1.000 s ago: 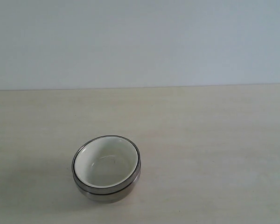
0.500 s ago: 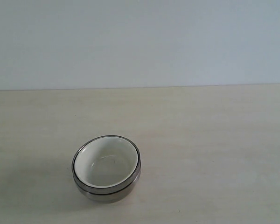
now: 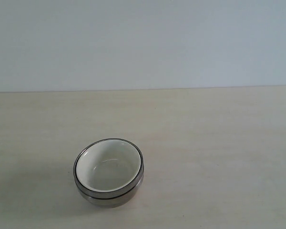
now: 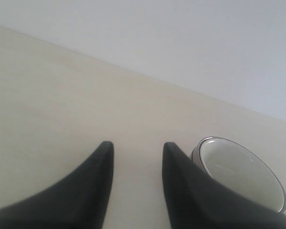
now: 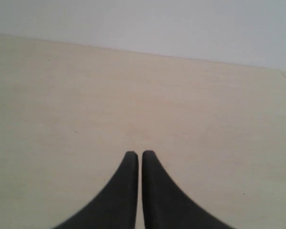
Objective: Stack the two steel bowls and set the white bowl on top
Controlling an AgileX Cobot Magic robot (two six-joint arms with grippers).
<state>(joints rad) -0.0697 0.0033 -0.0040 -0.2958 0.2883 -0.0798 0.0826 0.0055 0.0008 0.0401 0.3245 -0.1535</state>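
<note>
A: Two steel bowls were stacked on the worktop, left of the middle. White bowl sat inside the top one.
B: And the hands?
A: Left hand was partly open, w/ nothing in it, near the bowls. Right hand was pressed tight together, nothing btwn, over the worktop.

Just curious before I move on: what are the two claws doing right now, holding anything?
Left gripper: open, holding nothing.
Right gripper: shut, holding nothing.
</note>
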